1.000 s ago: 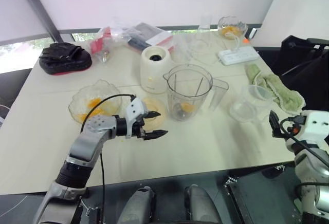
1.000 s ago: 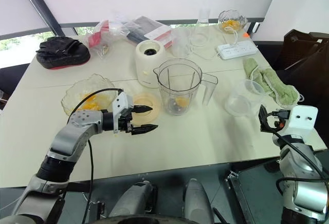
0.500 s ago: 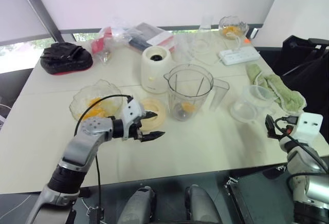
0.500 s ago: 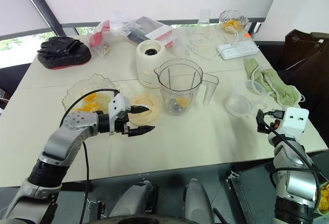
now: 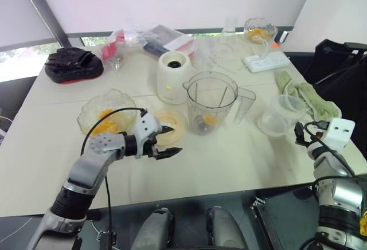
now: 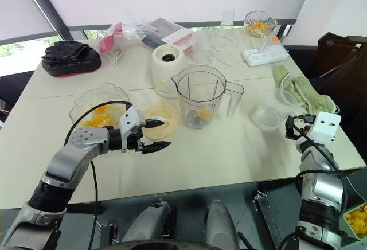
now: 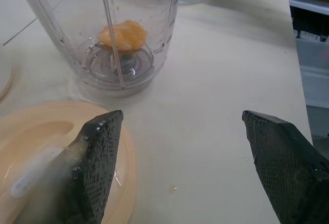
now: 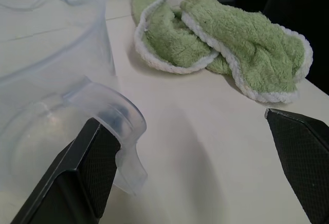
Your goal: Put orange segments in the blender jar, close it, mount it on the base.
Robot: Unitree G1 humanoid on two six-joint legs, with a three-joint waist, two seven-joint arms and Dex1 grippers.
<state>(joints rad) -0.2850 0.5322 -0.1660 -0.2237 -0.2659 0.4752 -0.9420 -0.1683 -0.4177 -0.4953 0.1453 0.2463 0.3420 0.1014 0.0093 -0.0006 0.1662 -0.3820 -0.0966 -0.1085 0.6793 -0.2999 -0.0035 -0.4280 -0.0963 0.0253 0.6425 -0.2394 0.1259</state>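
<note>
The blender jar (image 5: 211,101) stands upright and uncovered at the table's middle, with one orange segment (image 7: 123,34) lying by the blade at its bottom. Behind it on its left sits the cream base (image 5: 172,77). More orange segments (image 5: 104,119) lie in a wavy glass bowl (image 5: 86,112) at the left. My left gripper (image 5: 174,140) hangs open and empty just in front of the jar, over the near rim of a flat pale-yellow lid (image 5: 170,125). At the table's right edge my right gripper (image 5: 298,132) is open and empty beside a small clear cup (image 8: 46,80).
A green towel (image 5: 307,100) lies at the right beyond the cup. Along the back are a power strip (image 5: 265,61), plastic bags (image 5: 143,39), a second glass bowl with fruit (image 5: 258,30) and a black pad (image 5: 73,63) at the far left.
My right gripper has moved forward over the table's right edge, closer to the clear cup. The left gripper has stayed in place, still open.
</note>
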